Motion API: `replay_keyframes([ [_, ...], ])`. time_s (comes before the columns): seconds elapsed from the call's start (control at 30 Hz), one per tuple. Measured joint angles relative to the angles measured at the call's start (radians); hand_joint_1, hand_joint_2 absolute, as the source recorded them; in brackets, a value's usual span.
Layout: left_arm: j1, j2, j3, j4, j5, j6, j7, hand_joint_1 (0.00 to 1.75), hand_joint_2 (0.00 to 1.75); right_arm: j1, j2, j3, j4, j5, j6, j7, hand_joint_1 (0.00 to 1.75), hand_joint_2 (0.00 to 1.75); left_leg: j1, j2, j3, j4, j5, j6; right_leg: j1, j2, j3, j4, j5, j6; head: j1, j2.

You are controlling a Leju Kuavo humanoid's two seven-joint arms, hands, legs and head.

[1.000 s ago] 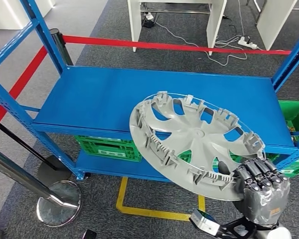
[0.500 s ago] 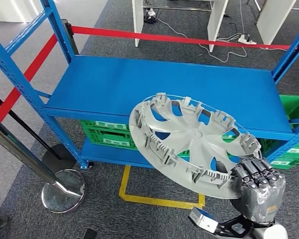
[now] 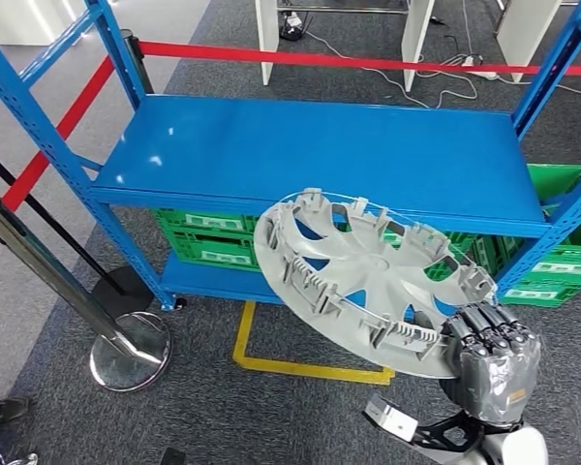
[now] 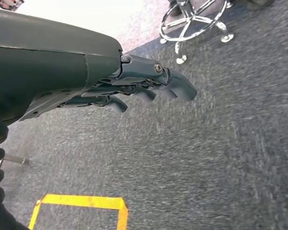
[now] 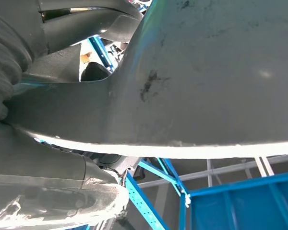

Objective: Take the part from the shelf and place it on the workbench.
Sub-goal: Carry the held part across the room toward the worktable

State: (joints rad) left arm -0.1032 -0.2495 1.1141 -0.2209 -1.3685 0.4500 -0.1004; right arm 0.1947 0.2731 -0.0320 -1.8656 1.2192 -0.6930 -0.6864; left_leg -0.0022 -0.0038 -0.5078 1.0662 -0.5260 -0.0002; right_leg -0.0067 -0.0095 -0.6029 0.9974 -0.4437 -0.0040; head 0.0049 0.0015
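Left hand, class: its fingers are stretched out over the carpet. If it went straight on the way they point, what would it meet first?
Probably nothing close: the left hand points over bare grey carpet past the side of a chrome chair base, though depth is unclear.

One wheel cover, one blue shelf, several green crates.

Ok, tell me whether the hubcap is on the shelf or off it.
Off it. The grey hubcap hangs tilted in front of the blue shelf, gripped at its rim by the right hand.
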Motion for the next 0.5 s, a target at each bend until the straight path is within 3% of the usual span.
replay_keyframes([
  [0.07, -0.003, 0.001, 0.001, 0.000, 0.001, 0.000, 0.000, 0.00, 1.75, -0.002, 0.000, 0.000, 0.004, 0.001, 0.000, 0.005, 1.75, 1.75, -0.005, -0.001, 0.057, -0.095, -0.009, 0.010, 0.000, -0.002, -0.010, 0.002, 0.017, 0.011, 0.000, 0.000],
  [0.13, -0.004, 0.001, 0.002, 0.000, 0.002, 0.000, 0.001, 0.00, 1.75, -0.003, 0.000, 0.000, 0.008, 0.003, 0.000, 0.009, 1.75, 1.75, -0.007, 0.000, 0.053, -0.113, 0.000, 0.017, -0.002, -0.004, -0.016, -0.001, 0.033, 0.023, 0.000, 0.000],
  [0.17, -0.004, 0.001, 0.002, 0.000, 0.003, 0.001, 0.001, 0.00, 1.75, -0.004, 0.000, 0.000, 0.009, 0.004, 0.000, 0.011, 1.75, 1.75, -0.006, 0.002, 0.046, -0.115, 0.011, 0.022, -0.004, -0.002, -0.024, 0.004, 0.026, 0.028, 0.000, 0.000],
  [0.2, -0.003, 0.001, 0.003, 0.001, 0.004, 0.000, 0.002, 0.00, 1.75, -0.004, 0.000, 0.000, 0.011, 0.005, 0.000, 0.012, 1.75, 1.75, -0.004, 0.004, 0.035, -0.118, 0.024, 0.029, -0.005, 0.000, -0.036, 0.024, -0.001, 0.033, 0.001, 0.000],
  [0.23, -0.003, 0.000, 0.003, 0.001, 0.004, 0.000, 0.002, 0.00, 1.75, -0.004, 0.000, 0.000, 0.013, 0.005, 0.000, 0.012, 1.75, 1.75, -0.002, 0.007, 0.022, -0.120, 0.037, 0.033, -0.005, 0.003, -0.052, 0.064, -0.045, 0.037, 0.002, 0.000],
  [0.3, -0.004, 0.000, 0.003, 0.001, 0.005, 0.000, 0.002, 0.00, 1.75, -0.004, 0.000, 0.000, 0.017, 0.006, 0.000, 0.013, 1.75, 1.75, -0.004, 0.008, -0.011, -0.118, 0.062, 0.038, -0.006, 0.005, -0.086, 0.189, -0.144, 0.044, 0.006, 0.000],
  [0.33, -0.003, 0.000, 0.003, 0.001, 0.005, 0.000, 0.002, 0.00, 1.75, -0.004, 0.000, 0.000, 0.020, 0.007, 0.000, 0.014, 1.75, 1.75, -0.005, 0.008, -0.028, -0.117, 0.074, 0.038, -0.006, 0.005, -0.094, 0.247, -0.166, 0.046, 0.006, 0.000],
  [0.37, -0.003, 0.000, 0.003, 0.001, 0.005, 0.000, 0.002, 0.00, 1.75, -0.005, 0.000, 0.000, 0.022, 0.008, 0.000, 0.016, 1.75, 1.75, -0.005, 0.008, -0.045, -0.114, 0.086, 0.037, -0.006, 0.005, -0.089, 0.281, -0.164, 0.048, 0.005, 0.000],
  [0.4, -0.003, 0.000, 0.003, 0.001, 0.005, 0.000, 0.002, 0.00, 1.75, -0.005, 0.000, 0.000, 0.025, 0.009, 0.000, 0.019, 1.75, 1.75, -0.005, 0.009, -0.063, -0.111, 0.097, 0.036, -0.006, 0.005, -0.069, 0.283, -0.141, 0.049, 0.005, 0.000],
  [0.43, -0.003, 0.000, 0.003, 0.001, 0.005, 0.000, 0.002, 0.00, 1.75, -0.006, 0.000, 0.000, 0.026, 0.010, 0.000, 0.022, 1.75, 1.75, -0.005, 0.009, -0.081, -0.106, 0.107, 0.033, -0.006, 0.005, -0.032, 0.250, -0.110, 0.048, 0.005, 0.000],
  [0.47, -0.004, 0.000, 0.004, 0.001, 0.005, 0.000, 0.003, 0.00, 1.75, -0.008, 0.000, 0.000, 0.028, 0.010, 0.000, 0.023, 1.75, 1.75, -0.005, 0.008, -0.095, -0.101, 0.116, 0.030, -0.006, 0.005, 0.020, 0.188, -0.089, 0.047, 0.006, 0.000],
  [0.5, -0.004, -0.001, 0.004, 0.001, 0.005, 0.000, 0.003, 0.00, 1.75, -0.011, 0.000, 0.000, 0.028, 0.011, 0.000, 0.024, 1.75, 1.75, -0.007, 0.008, -0.108, -0.094, 0.124, 0.026, -0.006, 0.005, 0.081, 0.108, -0.087, 0.045, 0.006, 0.000],
])
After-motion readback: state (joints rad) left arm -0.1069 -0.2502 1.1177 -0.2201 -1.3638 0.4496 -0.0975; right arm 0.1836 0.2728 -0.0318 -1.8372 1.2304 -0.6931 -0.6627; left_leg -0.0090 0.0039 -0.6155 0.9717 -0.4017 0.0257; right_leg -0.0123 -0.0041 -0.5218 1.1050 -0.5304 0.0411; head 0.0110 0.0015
